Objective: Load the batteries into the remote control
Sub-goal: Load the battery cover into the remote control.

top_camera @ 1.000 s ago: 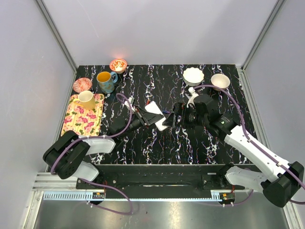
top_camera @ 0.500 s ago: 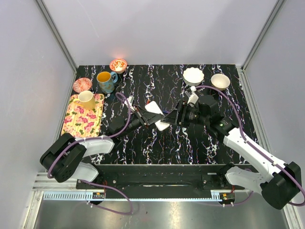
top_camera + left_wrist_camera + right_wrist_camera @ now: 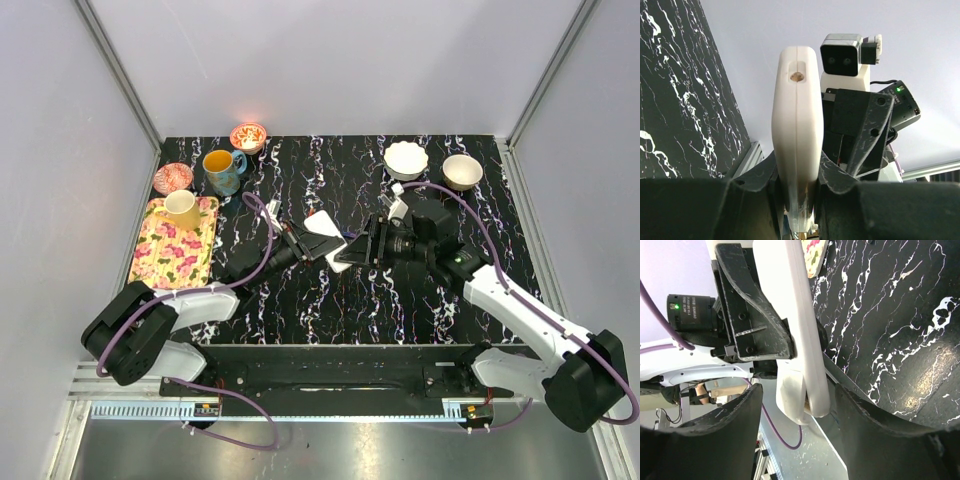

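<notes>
The remote control [image 3: 796, 115] is clamped in our left tool [image 3: 799, 172]; our right tool [image 3: 799, 400] straddles it, jaws apart; we judge no batteries loaded yet.

Tabletop stock, counted by kind
One remote control [image 3: 323, 225]; two patterned bowls [image 3: 248, 136] [image 3: 173, 177]; two white bowls [image 3: 406, 158] [image 3: 462, 170]; two mugs [image 3: 222, 170] [image 3: 182, 208]; one floral tray [image 3: 170, 255]. Bowls in all: four. Items total: eight.

We are seeing a pale cup [image 3: 182, 207] sitting on the floral tray [image 3: 172, 252], a blue mug [image 3: 221, 171] just behind it.
</notes>
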You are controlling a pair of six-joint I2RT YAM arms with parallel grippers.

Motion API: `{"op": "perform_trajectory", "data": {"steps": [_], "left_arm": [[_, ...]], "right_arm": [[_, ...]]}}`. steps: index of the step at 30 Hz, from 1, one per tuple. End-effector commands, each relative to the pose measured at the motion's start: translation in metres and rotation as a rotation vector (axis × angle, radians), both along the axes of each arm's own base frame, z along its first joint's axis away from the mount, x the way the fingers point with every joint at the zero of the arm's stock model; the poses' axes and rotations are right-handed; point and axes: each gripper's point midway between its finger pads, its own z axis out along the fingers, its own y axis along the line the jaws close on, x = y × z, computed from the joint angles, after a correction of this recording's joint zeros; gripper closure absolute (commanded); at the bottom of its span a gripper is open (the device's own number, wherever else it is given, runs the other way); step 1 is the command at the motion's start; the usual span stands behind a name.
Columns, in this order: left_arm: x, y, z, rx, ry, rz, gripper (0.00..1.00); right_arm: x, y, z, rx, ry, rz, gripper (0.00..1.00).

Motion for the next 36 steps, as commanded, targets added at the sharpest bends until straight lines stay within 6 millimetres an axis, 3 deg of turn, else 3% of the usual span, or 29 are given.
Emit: {"op": "perform_trajectory", "data": {"steps": [1, 19, 22, 23, 24, 31, 36], "left_arm": [[0.000, 0.001, 0.046, -0.085, -0.105, -0.002, 1.00], [-0.003, 0.002, 0.056, -0.109, -0.117, -0.013, 1.00], [-0.007, 0.002, 0.059, -0.121, -0.113, -0.033, 1.00], [-0.008, 0.002, 0.061, -0.133, -0.108, -0.043, 1.00], [-0.009, 0.001, 0.063, -0.140, -0.107, -0.051, 1.00], [-0.022, -0.005, 0.072, -0.156, -0.116, -0.126, 1.00], [-0.047, -0.015, 0.073, -0.131, -0.152, -0.220, 1.00]], "right_arm": [[-0.005, 0.003, 0.009, 0.038, -0.036, 0.048, 0.39], [-0.006, 0.004, 0.004, 0.055, -0.036, 0.054, 0.68], [-0.007, 0.005, 0.004, 0.060, -0.036, 0.058, 0.81], [-0.007, 0.005, 0.003, 0.059, -0.030, 0.059, 0.94], [-0.007, 0.005, 0.002, 0.057, -0.027, 0.061, 1.00], [0.000, 0.005, -0.005, 0.041, -0.013, 0.027, 1.00], [0.009, 0.006, -0.002, 0.039, -0.017, 0.002, 1.00]]}}
